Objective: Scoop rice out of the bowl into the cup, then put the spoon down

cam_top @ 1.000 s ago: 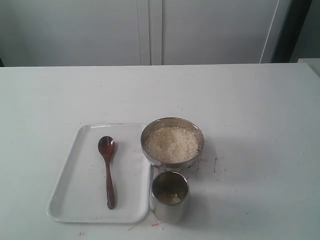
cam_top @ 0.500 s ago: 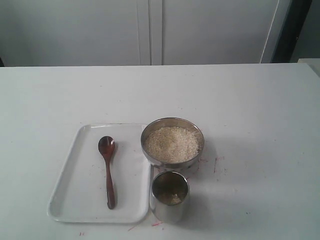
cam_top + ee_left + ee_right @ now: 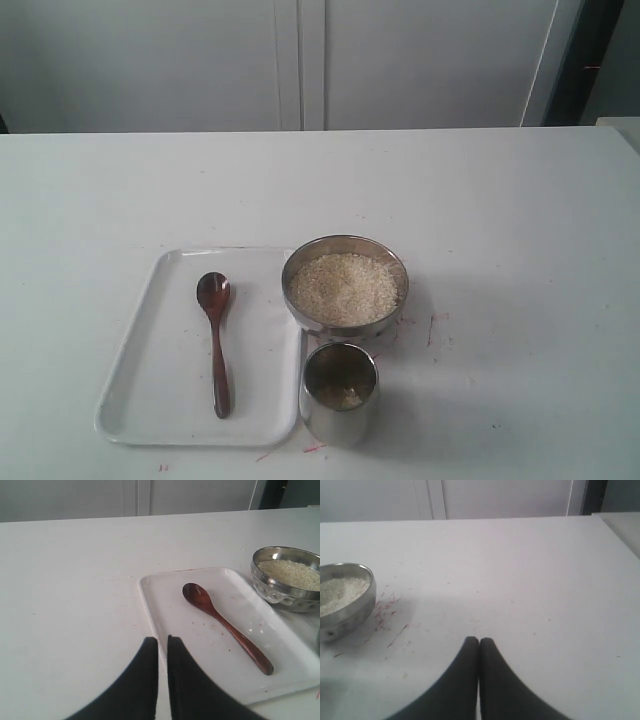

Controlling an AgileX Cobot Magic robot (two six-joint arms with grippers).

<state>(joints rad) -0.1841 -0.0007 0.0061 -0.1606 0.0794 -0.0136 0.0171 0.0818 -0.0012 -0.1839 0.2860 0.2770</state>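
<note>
The wooden spoon (image 3: 216,345) lies on the white tray (image 3: 150,400), head toward the far side, untouched; the left wrist view also shows the spoon (image 3: 225,627). To the tray's right stands the steel bowl (image 3: 345,245) heaped with rice (image 3: 343,287). In front of the bowl is the steel cup (image 3: 340,405), with a little rice at its bottom. My left gripper (image 3: 162,639) hovers short of the tray, its fingers nearly together with only a thin slit, holding nothing. My right gripper (image 3: 479,640) is shut and empty, well right of the bowl (image 3: 350,612). Neither gripper shows in the exterior view.
Faint red marks (image 3: 432,325) dot the white table right of the bowl. A pale wall with panel seams runs behind the table's far edge (image 3: 320,130). The tray's rim (image 3: 150,605) lies ahead of and well below my left fingers.
</note>
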